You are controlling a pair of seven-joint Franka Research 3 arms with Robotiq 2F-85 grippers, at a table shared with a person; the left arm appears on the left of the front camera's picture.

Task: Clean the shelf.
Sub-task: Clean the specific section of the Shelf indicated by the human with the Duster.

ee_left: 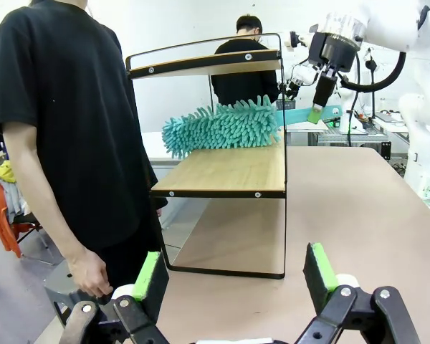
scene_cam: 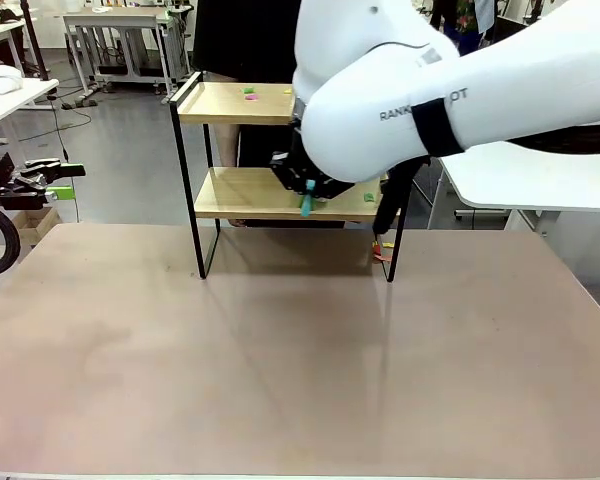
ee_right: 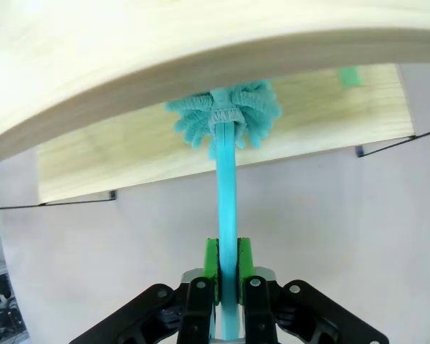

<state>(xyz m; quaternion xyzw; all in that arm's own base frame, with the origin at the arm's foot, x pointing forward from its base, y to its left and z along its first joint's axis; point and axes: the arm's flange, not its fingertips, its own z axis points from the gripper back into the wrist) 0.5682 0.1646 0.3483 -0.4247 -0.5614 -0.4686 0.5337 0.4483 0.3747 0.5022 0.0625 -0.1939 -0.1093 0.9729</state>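
Observation:
The shelf (scene_cam: 235, 104) stands at the far middle of the table, with two light boards in a black frame. My right gripper (scene_cam: 305, 185) is at the front of the lower board (scene_cam: 242, 193), shut on the handle of a teal duster (scene_cam: 306, 206). In the right wrist view the green pads (ee_right: 212, 259) clamp the teal handle (ee_right: 226, 201), and the fluffy head (ee_right: 226, 115) lies between the boards. From the side, the duster head (ee_left: 222, 129) rests over the lower board (ee_left: 222, 170). My left gripper (ee_left: 235, 287) is open and holds nothing, well short of the shelf (ee_left: 201, 63).
A person in black (ee_left: 72, 143) stands at the shelf's far side. Small coloured scraps (scene_cam: 248, 93) lie on the top board, and a green one (scene_cam: 369, 197) on the lower. Red and yellow bits (scene_cam: 382, 250) lie on the table by the right leg. The near table (scene_cam: 280, 370) is bare.

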